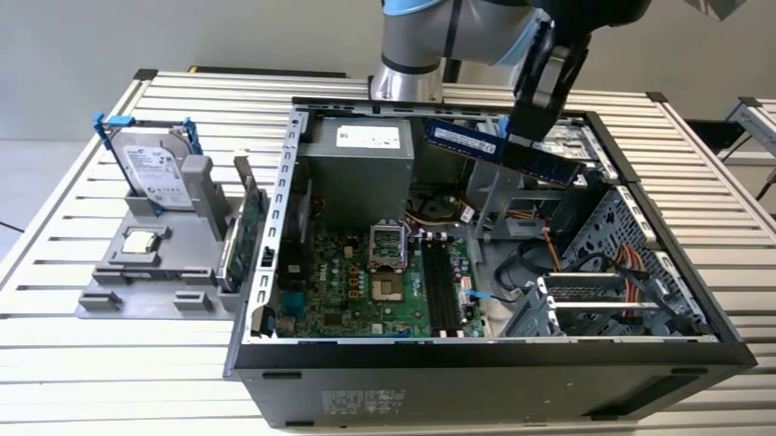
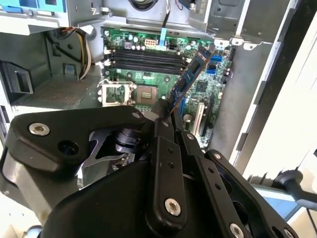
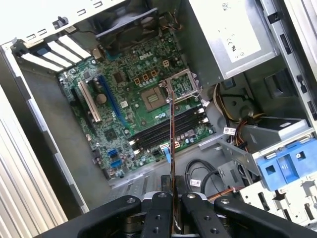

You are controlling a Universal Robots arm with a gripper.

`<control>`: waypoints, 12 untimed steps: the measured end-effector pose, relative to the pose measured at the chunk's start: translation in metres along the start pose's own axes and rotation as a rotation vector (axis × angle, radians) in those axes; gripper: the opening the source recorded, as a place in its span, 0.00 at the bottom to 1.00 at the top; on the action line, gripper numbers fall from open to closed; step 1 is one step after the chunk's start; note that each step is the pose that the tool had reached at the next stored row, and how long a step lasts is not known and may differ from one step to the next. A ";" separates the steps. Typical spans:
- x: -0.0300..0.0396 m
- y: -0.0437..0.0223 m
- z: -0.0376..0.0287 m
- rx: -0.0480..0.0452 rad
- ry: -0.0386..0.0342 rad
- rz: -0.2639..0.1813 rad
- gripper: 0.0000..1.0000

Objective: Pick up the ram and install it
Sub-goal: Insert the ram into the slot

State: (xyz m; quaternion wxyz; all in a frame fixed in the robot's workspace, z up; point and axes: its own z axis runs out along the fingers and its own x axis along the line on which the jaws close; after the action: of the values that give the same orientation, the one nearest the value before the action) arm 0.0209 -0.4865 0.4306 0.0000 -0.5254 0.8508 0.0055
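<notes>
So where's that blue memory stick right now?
In the exterior view the memory stick is held in the gripper, tilted above the open computer case, to that view's right of the grey power box, not yet in the green board.

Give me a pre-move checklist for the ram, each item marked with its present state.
1. Grip: gripper shut on the ram: ok.
2. The ram off the motherboard, held above it: ok.
3. The memory slots empty: ok.
4. The ram parallel to the memory slots: not ok; in the first wrist view it crosses them at an angle.
5. Slot latches open: cannot tell.
</notes>
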 end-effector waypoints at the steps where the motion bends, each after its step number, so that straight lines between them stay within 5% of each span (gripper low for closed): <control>1: 0.0000 0.0000 0.0001 0.0000 -0.0001 0.010 0.00; 12: 0.0000 -0.0001 0.0006 0.0007 -0.0011 0.121 0.00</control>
State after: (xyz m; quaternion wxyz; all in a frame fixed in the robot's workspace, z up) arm 0.0210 -0.4865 0.4300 0.0003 -0.4730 0.8811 0.0055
